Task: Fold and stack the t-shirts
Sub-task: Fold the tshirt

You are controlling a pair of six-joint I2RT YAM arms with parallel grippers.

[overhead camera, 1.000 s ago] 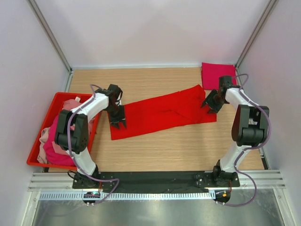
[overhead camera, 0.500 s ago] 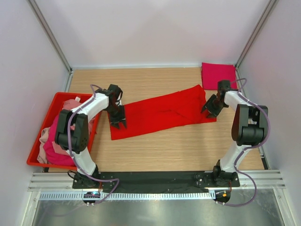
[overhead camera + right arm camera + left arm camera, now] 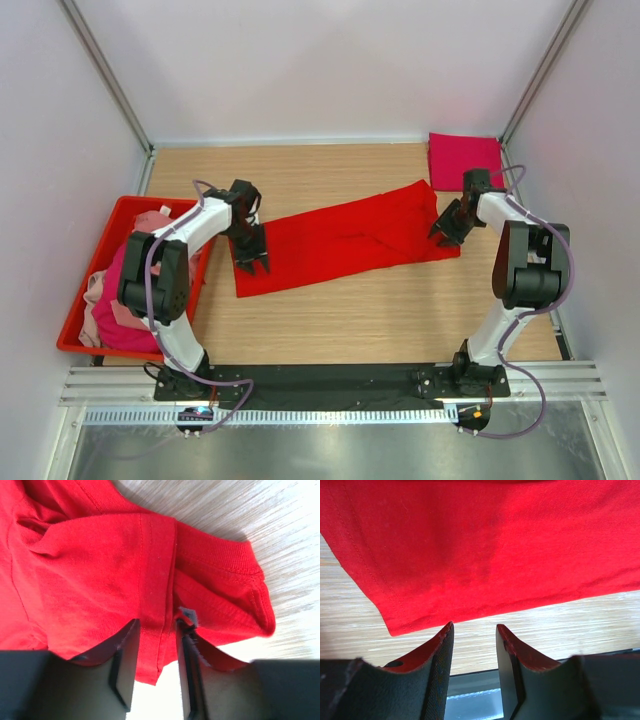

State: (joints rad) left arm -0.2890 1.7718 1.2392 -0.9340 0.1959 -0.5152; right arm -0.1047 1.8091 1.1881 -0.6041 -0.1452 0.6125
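Note:
A bright red t-shirt (image 3: 340, 240) lies spread flat and slanted across the middle of the table. My left gripper (image 3: 250, 264) hovers at its near-left corner. In the left wrist view that gripper (image 3: 474, 626) is open over bare wood, and the shirt's hem (image 3: 485, 545) lies just past the fingertips. My right gripper (image 3: 439, 231) is at the shirt's right end. In the right wrist view it (image 3: 159, 622) stands open astride a sleeve hem of the red shirt (image 3: 90, 565), with cloth lying in the gap. A folded magenta t-shirt (image 3: 464, 160) rests at the back right corner.
A red plastic bin (image 3: 70, 338) stands at the left table edge, holding crumpled pale pink (image 3: 150, 218) and magenta (image 3: 128, 322) shirts. Enclosure walls close in the back and sides. Bare wood (image 3: 380, 310) runs between the shirt and the arm bases.
My right gripper has shifted slightly along the shirt's right end and its jaws have narrowed around the sleeve hem. The left arm and the shirt have not moved.

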